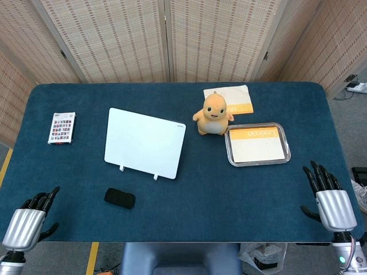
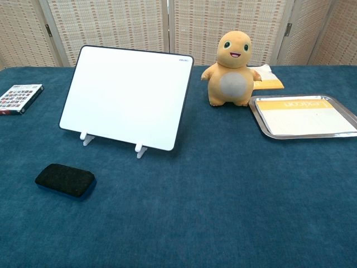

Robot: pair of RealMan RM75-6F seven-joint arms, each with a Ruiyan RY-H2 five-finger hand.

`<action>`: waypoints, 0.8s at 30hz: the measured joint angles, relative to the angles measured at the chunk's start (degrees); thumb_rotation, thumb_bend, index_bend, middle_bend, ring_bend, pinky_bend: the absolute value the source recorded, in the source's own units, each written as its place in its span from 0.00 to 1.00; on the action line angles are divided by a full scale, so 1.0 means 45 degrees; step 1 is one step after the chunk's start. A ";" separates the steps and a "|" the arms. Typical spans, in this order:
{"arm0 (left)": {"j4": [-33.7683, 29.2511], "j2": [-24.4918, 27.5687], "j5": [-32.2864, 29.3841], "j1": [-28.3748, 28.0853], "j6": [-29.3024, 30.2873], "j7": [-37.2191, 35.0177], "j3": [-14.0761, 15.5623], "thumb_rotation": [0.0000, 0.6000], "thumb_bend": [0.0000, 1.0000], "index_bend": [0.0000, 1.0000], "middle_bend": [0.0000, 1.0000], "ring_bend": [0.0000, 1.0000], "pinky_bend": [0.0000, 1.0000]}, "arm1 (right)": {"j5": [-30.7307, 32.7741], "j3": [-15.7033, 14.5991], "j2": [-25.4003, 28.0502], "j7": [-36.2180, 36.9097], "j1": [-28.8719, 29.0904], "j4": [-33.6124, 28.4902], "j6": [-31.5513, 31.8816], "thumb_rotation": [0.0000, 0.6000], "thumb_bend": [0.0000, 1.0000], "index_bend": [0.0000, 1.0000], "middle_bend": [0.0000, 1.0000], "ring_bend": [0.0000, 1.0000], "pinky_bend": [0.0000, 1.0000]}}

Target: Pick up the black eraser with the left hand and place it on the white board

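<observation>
Eraser point(image 1: 120, 198) looks light, soft-topped and low; best pinched across its short sides. Left hand point(image 1: 26, 221) hangs open, empty, well apart from it.

Black eraser point(image 1: 120, 198), white board point(image 1: 144, 142), blue tablecloth point(image 1: 189, 195).

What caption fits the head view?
Black eraser lies untouched before the white board; left hand open at the table edge.

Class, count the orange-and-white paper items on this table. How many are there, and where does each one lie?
2. One booklet lies flat behind the plush toy, partly hidden by it. The other notepad lies inside the metal tray, right of the toy. None other is visible.
</observation>
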 measured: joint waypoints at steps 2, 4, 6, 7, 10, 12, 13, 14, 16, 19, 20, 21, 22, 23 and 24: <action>0.0554 -0.0281 0.0532 -0.0101 0.0230 -0.0644 -0.0004 1.00 0.23 0.15 1.00 0.94 0.99 | 0.0000 0.0014 -0.0006 0.0008 0.0012 0.0011 0.0003 1.00 0.15 0.00 0.00 0.00 0.16; 0.0933 -0.0494 0.0841 -0.0244 0.0300 -0.1261 -0.0001 1.00 0.23 0.20 1.00 1.00 1.00 | 0.0042 0.0029 -0.0008 0.0021 0.0033 0.0026 -0.0039 1.00 0.15 0.00 0.00 0.00 0.16; 0.1144 -0.0672 0.1039 -0.0449 0.0279 -0.2056 0.0021 1.00 0.24 0.23 1.00 1.00 1.00 | 0.0094 0.0044 -0.0001 0.0049 0.0074 0.0034 -0.0128 1.00 0.15 0.00 0.00 0.00 0.16; 0.1177 -0.0706 0.1106 -0.0566 0.0203 -0.2409 0.0047 1.00 0.24 0.23 1.00 1.00 1.00 | 0.0131 0.0058 0.0004 0.0061 0.0103 0.0040 -0.0174 1.00 0.15 0.00 0.00 0.00 0.16; 0.1141 -0.0730 0.1202 -0.1047 -0.0419 -0.3363 0.0102 1.00 0.24 0.25 1.00 1.00 1.00 | 0.0148 0.0074 0.0010 0.0082 0.0124 0.0037 -0.0183 1.00 0.15 0.00 0.00 0.00 0.16; 0.1039 -0.0735 0.1090 -0.1385 -0.1122 -0.3522 0.0105 1.00 0.24 0.27 1.00 1.00 1.00 | 0.0114 0.0068 0.0008 0.0105 0.0126 0.0036 -0.0163 1.00 0.15 0.00 0.00 0.00 0.16; 0.0976 -0.0740 0.0990 -0.1534 -0.1480 -0.3524 0.0102 1.00 0.24 0.28 1.00 1.00 1.00 | 0.0103 0.0066 0.0008 0.0127 0.0128 0.0042 -0.0154 1.00 0.15 0.00 0.00 0.00 0.16; 0.0881 -0.0747 0.0817 -0.1747 -0.2007 -0.3520 0.0094 1.00 0.24 0.30 1.00 1.00 1.00 | 0.0099 0.0066 0.0010 0.0152 0.0130 0.0050 -0.0151 1.00 0.15 0.00 0.00 0.00 0.16; 0.0724 -0.0765 0.0497 -0.2107 -0.2875 -0.3488 0.0062 1.00 0.24 0.32 1.00 1.00 1.00 | 0.0117 0.0080 0.0031 0.0242 0.0137 0.0058 -0.0153 1.00 0.15 0.00 0.00 0.00 0.16; 0.0422 -0.0831 -0.0147 -0.2802 -0.4295 -0.3371 -0.0065 1.00 0.25 0.33 1.00 1.00 1.00 | 0.0168 0.0121 0.0097 0.0458 0.0141 0.0067 -0.0136 1.00 0.15 0.00 0.00 0.00 0.16; 0.0329 -0.0895 -0.0432 -0.3103 -0.4794 -0.3293 -0.0146 1.00 0.25 0.33 1.00 1.00 1.00 | 0.0180 0.0133 0.0120 0.0522 0.0140 0.0071 -0.0127 1.00 0.15 0.00 0.00 0.00 0.16; 0.0292 -0.0971 -0.0652 -0.3321 -0.5131 -0.3216 -0.0217 1.00 0.25 0.33 1.00 1.00 1.00 | 0.0190 0.0142 0.0147 0.0588 0.0141 0.0079 -0.0120 1.00 0.15 0.00 0.00 0.00 0.16; 0.0284 -0.1078 -0.0879 -0.3524 -0.5432 -0.3133 -0.0294 1.00 0.25 0.34 1.00 1.00 1.00 | 0.0188 0.0141 0.0166 0.0627 0.0142 0.0085 -0.0120 1.00 0.15 0.00 0.00 0.00 0.16; 0.0307 -0.1216 -0.1101 -0.3708 -0.5691 -0.3055 -0.0378 1.00 0.26 0.34 1.00 1.00 1.00 | 0.0173 0.0130 0.0182 0.0651 0.0143 0.0087 -0.0122 1.00 0.15 0.00 0.00 0.00 0.16; 0.0391 -0.1439 -0.1368 -0.3921 -0.5967 -0.2973 -0.0497 1.00 0.27 0.35 1.00 1.00 1.00 | 0.0134 0.0110 0.0196 0.0672 0.0140 0.0089 -0.0115 1.00 0.15 0.00 0.00 0.00 0.16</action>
